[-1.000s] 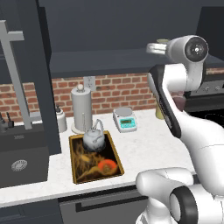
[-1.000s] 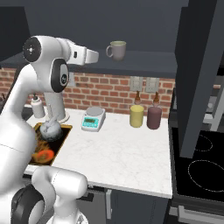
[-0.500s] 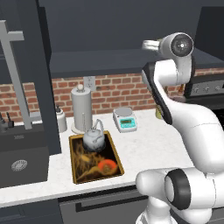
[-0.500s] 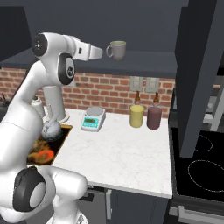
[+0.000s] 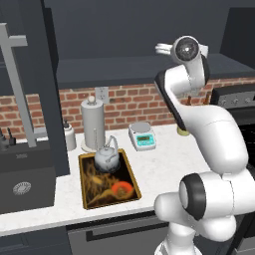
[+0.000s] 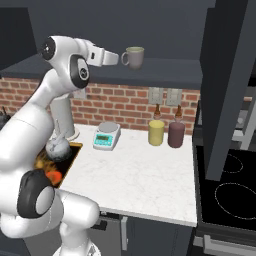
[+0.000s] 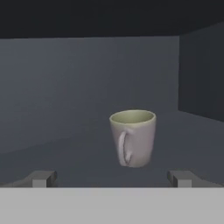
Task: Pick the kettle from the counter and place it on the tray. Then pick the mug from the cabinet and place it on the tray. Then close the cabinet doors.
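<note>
No readable writing on the mug facing the open gripper.

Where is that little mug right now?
The mug stands upright on the open cabinet shelf above the brick wall, just ahead of the open gripper and not yet held. In the hand view it sits between the fingertips, handle facing the camera.
</note>
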Motion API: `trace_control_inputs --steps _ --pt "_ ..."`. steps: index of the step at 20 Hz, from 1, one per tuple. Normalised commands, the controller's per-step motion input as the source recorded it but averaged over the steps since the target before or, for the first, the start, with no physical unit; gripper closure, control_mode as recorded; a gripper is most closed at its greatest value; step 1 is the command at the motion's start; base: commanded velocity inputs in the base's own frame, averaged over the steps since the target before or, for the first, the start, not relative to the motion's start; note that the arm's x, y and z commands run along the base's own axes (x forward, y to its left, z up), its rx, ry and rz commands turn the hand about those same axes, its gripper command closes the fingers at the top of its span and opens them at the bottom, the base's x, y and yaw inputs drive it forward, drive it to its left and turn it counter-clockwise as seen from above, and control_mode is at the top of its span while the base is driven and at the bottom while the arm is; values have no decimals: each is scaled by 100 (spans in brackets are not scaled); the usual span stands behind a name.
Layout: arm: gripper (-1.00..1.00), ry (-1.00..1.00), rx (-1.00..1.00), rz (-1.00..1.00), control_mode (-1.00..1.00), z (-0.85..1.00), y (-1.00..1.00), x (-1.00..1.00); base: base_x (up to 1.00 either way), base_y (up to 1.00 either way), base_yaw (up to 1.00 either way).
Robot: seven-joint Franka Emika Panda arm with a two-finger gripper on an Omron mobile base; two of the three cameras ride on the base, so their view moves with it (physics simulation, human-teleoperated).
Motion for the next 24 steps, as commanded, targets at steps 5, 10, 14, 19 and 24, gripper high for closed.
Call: trace_control_inputs --steps 5,10,14,19,24 --pt "-100 0 0 0 -100 -15 -4 33 0 0 0" --pt "-100 -2 1 0 -100 -18 -18 14 0 0 0" --pt "-100 -5 3 0 -100 -12 -22 14 0 0 0" --pt "-100 -4 3 0 -100 0 -10 20 0 0 0" --pt "-100 -1 2 0 -100 0 -4 26 0 0 0"
